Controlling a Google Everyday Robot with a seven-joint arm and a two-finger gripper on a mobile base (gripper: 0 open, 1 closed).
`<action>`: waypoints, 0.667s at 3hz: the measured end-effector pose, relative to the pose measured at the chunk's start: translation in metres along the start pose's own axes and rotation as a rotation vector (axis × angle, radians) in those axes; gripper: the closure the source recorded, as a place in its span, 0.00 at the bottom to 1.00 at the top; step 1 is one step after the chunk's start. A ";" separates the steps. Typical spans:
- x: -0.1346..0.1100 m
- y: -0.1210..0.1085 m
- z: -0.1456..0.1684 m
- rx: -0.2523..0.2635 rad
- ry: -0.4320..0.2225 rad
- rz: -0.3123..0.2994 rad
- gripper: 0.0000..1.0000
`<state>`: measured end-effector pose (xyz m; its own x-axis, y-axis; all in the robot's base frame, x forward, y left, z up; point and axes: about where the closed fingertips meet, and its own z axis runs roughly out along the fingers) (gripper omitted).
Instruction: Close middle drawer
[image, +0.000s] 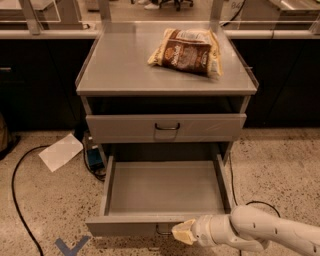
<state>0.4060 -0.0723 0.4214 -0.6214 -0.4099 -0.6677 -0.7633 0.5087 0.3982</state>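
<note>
The middle drawer (165, 187) is a long shallow grey tray, pulled far out of the grey cabinet and empty inside. Its low front panel (125, 227) faces me with a small dark wire handle (162, 231) partly hidden. My gripper (184, 232) is at the lower right on a white arm (260, 235). Its cream-coloured tip is at the front panel, right beside the handle. Above it the upper drawer front (165, 127) stands closed with its own dark handle.
A brown snack bag (186, 51) lies on the cabinet top (120, 65). A white sheet of paper (61, 151), a blue box (94, 159) and black cables (17, 200) lie on the speckled floor to the left. A blue floor mark (71, 247) is at the bottom.
</note>
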 end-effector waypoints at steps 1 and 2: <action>-0.016 -0.010 0.009 0.020 -0.031 -0.017 1.00; -0.016 -0.010 0.009 0.020 -0.031 -0.017 1.00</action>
<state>0.4250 -0.0644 0.4226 -0.6025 -0.3950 -0.6935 -0.7697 0.5174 0.3740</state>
